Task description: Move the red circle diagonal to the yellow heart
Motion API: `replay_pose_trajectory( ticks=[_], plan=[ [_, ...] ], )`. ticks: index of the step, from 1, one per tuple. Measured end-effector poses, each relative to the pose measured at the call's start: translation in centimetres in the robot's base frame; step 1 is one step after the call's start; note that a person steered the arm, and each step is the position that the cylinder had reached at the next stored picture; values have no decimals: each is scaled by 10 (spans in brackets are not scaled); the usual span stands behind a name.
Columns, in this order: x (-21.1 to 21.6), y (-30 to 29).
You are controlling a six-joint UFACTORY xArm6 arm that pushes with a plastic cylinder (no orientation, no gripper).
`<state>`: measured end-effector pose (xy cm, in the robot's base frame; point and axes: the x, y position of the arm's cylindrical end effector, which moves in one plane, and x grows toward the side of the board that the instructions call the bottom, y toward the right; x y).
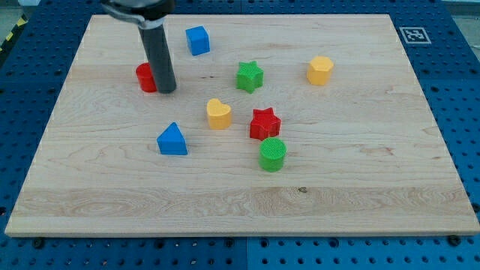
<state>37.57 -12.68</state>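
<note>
No pincer here: my tip touches the red circle's right side. Open wooden table lies between it and the yellow heart.

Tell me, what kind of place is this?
Probably a robotics lab bench: a wooden board of small coloured blocks rests on a blue perforated table, a printed marker tag sits at its corner, and my tip touches the red circle.

My tip ends a straight, smooth, dark grey cylindrical rod.
</note>
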Motion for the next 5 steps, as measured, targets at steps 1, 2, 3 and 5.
replay_pose_trajectory(
  ticks=[1, 2, 3, 5],
  plan=[
    [-9, -1],
    [-41, -3],
    [-56, -19],
    [-41, -23]
  ],
)
